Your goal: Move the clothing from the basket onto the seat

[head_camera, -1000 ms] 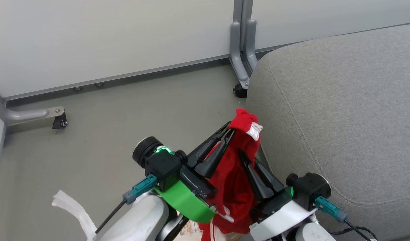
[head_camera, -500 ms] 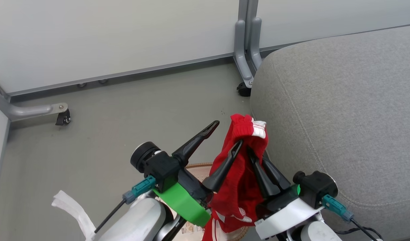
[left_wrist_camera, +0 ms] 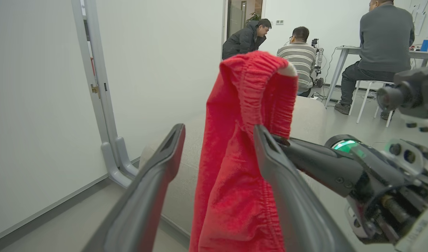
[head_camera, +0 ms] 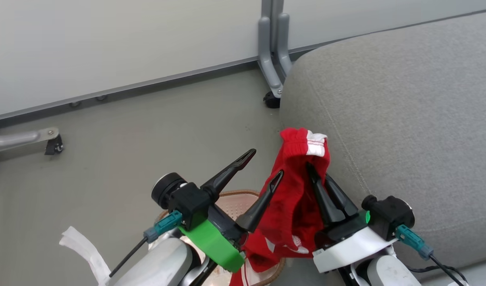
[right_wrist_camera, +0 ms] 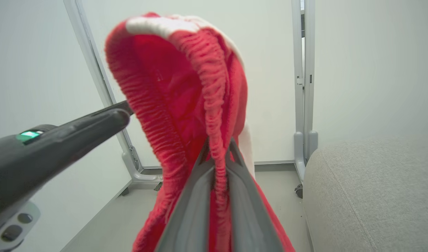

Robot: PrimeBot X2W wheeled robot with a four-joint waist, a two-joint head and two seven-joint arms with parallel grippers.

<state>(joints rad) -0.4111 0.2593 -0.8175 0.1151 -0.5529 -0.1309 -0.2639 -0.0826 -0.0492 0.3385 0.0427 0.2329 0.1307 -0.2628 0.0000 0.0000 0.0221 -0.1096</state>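
The clothing hangs pinched in the right claw, beside the spread left claw.

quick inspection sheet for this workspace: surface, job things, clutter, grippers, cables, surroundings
surface: grey floor; light grey seat at the right of the head view.
job's things: red garment hangs from the right gripper, partly over the basket, beside the seat's edge.
clutter: white strip at lower left.
grippers: left gripper open, grips nothing; right gripper shut on the garment's elastic band.
cables: black cable with teal plug at each wrist.
surroundings: white partition panels on grey castor feet; people seated at a desk.
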